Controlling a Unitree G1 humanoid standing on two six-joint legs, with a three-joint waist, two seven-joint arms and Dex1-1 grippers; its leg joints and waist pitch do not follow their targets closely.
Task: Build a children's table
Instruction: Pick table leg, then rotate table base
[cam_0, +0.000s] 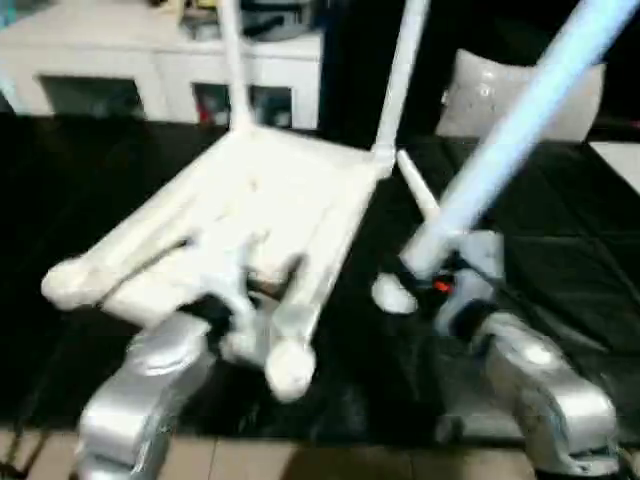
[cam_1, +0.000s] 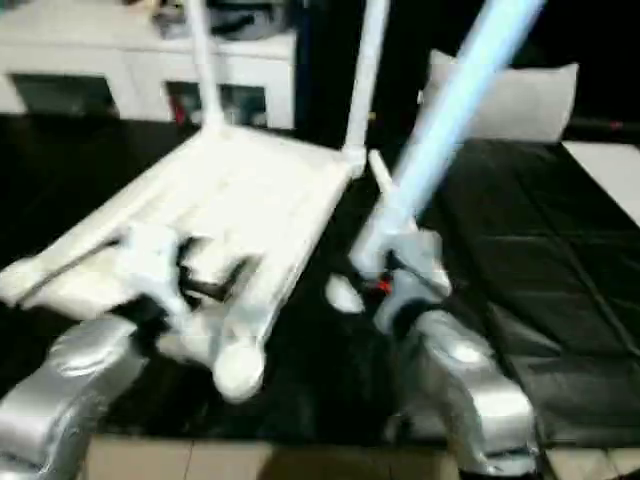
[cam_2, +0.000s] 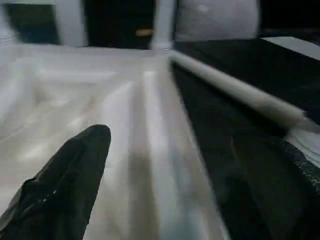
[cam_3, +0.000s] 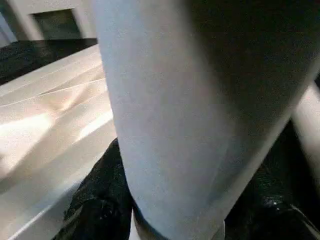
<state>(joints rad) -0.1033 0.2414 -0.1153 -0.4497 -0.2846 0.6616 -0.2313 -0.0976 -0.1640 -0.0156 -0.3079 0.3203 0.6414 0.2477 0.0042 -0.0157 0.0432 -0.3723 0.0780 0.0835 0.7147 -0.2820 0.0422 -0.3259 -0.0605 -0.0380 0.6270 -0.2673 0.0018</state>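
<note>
White tapered leg (cam_0: 520, 125) clamped in right gripper (cam_0: 432, 272), no legible writing.

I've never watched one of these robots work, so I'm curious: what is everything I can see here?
table top: one, white, upside down on the black surface, ribbed side up.
fitted legs: two, white, standing up from the top's far corners.
held leg: one, white, slanting up from the right gripper.
loose leg: one, white, lying on the black surface beside the top.
black surface: one, under everything.
cabinet: one, white with glass doors, behind.
pillow: one, grey-white, behind on the right.
left gripper: one, black jaws apart over the top's near edge.
right gripper: one, black jaws shut on the held leg.
</note>
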